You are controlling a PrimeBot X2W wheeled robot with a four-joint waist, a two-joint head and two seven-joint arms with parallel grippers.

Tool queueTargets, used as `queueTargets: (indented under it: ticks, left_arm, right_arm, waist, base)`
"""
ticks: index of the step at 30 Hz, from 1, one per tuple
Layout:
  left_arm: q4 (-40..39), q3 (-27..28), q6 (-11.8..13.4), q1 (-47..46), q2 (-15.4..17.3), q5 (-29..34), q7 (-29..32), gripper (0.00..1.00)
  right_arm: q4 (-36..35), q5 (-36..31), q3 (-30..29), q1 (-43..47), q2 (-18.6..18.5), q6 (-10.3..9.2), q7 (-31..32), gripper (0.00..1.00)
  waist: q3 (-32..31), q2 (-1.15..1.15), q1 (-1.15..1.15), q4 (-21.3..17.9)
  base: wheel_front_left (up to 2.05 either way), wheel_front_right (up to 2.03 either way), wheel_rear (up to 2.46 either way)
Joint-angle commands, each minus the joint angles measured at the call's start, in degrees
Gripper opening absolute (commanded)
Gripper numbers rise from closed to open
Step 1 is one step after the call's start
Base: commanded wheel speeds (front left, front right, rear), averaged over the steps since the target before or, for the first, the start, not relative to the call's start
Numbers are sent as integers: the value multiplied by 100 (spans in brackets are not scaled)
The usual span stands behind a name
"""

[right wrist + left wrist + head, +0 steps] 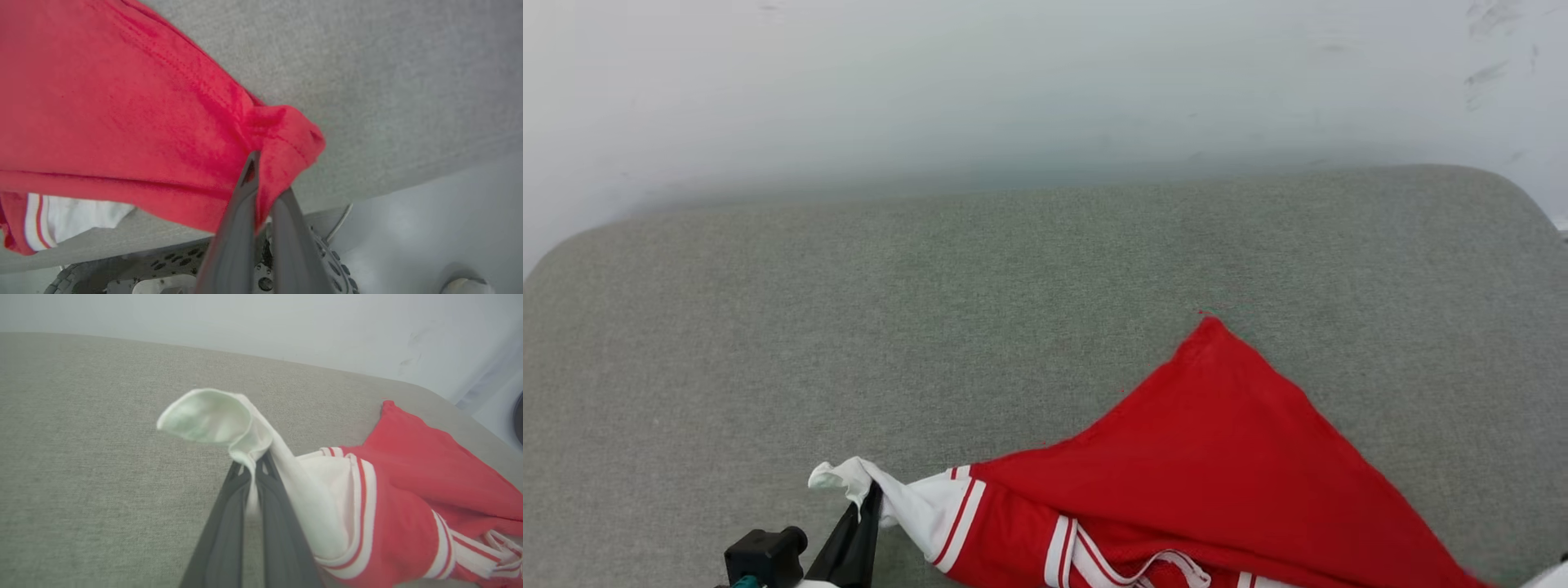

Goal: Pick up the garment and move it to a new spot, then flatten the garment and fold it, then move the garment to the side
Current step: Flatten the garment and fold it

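The red garment point(1217, 457) with white, red-striped sleeves hangs spread over the front of the grey padded surface point(931, 310), one red corner reaching up toward the middle. My left gripper point(872, 494) at the bottom left is shut on the tip of a white sleeve point(212, 416); the left wrist view shows its fingers point(245, 490) pinching that cloth. In the right wrist view my right gripper point(261, 175) is shut on a bunched red hem corner point(286, 130), lifted above the surface. The chest print is hidden.
A pale wall point(1045, 82) runs behind the grey surface. Below the surface's edge in the right wrist view lie the robot's wheeled base point(163, 269) and pale floor point(408, 228). The surface's left and far parts are bare.
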Motion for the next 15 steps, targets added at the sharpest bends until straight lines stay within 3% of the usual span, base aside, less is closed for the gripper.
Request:
queueTargets:
  ticks: [1,4,5,6,7,10,15]
  left_arm:
    - [25,17,-2,37,30,0,-13,0]
    - [91,-12,-9,59,48,-3,-13,0]
    - [112,-44,-11,53,68,33,-13,0]
    - [120,-57,-12,40,67,29,-13,0]
    - [127,-72,-13,26,62,30,-13,0]
    - [137,-96,-18,0,62,27,-13,0]
    - [134,-153,-19,-86,62,58,-13,0]
  right_arm:
    - [-55,-4,-63,183,172,-4,-63,0]
    - [-67,-10,-180,489,442,-4,-198,0]
    - [-57,16,-173,541,503,-4,-301,12]
    - [-43,55,-168,571,554,-4,-435,47]
    - [-35,117,-165,578,590,-4,-595,100]
    - [-44,117,-178,522,626,-4,-1043,100]
    - [-117,97,39,210,563,-3,-2463,100]
  waist:
    - [-58,0,1,-50]
    - [-77,0,1,-59]
    - [-76,0,1,-61]
    - [-73,0,1,-62]
    - [-70,0,1,-58]
    - [-58,0,1,-48]
    - [-11,0,1,31]
  base:
    - [0,0,0]
    - [0,0,0]
    - [0,0,0]
    - [0,0,0]
    - [0,0,0]
    - [0,0,0]
    - [0,0,0]
